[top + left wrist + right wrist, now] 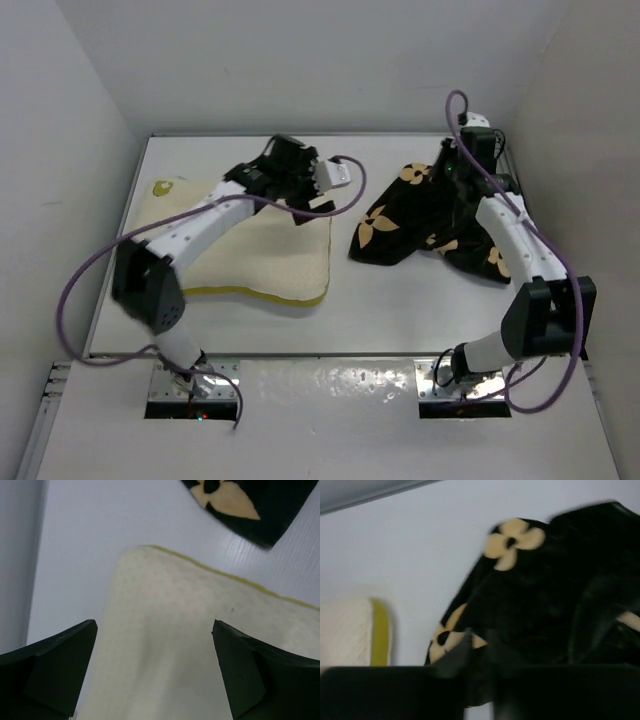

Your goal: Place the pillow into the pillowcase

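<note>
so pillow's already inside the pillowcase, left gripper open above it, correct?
No. The pillow lies bare on the table, apart from the pillowcase on its right, as the top view shows. The left gripper is open above the pillow.

I work in a bare robot test cell: plain white walls box my white table, metal base plates bolted at its near edge.

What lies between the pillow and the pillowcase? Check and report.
Nothing visible does. Only bare table separates the pillow from the pillowcase. The case lies crumpled, and its opening cannot be made out.
</note>
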Controlling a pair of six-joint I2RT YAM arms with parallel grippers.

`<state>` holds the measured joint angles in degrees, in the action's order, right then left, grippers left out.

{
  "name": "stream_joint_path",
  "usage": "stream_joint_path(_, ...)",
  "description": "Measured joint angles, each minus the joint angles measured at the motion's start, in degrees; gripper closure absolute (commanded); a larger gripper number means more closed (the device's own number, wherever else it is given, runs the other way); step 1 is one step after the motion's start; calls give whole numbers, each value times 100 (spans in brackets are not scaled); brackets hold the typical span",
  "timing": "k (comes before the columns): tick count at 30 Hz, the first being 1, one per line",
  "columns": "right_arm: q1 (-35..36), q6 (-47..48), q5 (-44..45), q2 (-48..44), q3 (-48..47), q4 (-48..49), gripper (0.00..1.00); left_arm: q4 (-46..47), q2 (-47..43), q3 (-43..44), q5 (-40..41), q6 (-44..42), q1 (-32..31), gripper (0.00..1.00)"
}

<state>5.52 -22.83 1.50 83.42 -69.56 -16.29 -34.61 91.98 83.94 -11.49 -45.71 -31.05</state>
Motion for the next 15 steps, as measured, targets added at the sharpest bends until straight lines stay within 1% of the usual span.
stream_joint_path(1,-219,-229,162,109,-85,-188,100,-7,511,313,7,50,-153,0)
stream_joint_path(2,-538,-479,367,240,-74,-417,79,7,1106,699,24,81,-332,0)
stream_joint_path(3,-643,-566,437,291,-48,-529,47,74,1515,892,33,96,-455,0)
stream_joint_path(4,-848,-737,623,363,50,-634,25,46,1888,1069,72,76,-597,0)
stream_joint_path(5,-1027,-870,844,437,173,-767,6,149,2227,1143,109,50,-745,0)
stream_joint_path(6,-1121,-960,986,494,247,-881,3,254,2479,1132,144,13,-885,0)
stream_joint_path(8,-1217,-1040,1272,654,323,-1161,1,466,2771,968,205,-87,-1078,0)
stream_joint_path(13,-1239,-1189,1606,1012,284,-1473,3,1056,3005,415,350,-544,-1373,0)
stream_joint_path(15,-1272,-1239,1615,1117,295,-1552,18,1491,2986,313,426,-651,-1399,0)
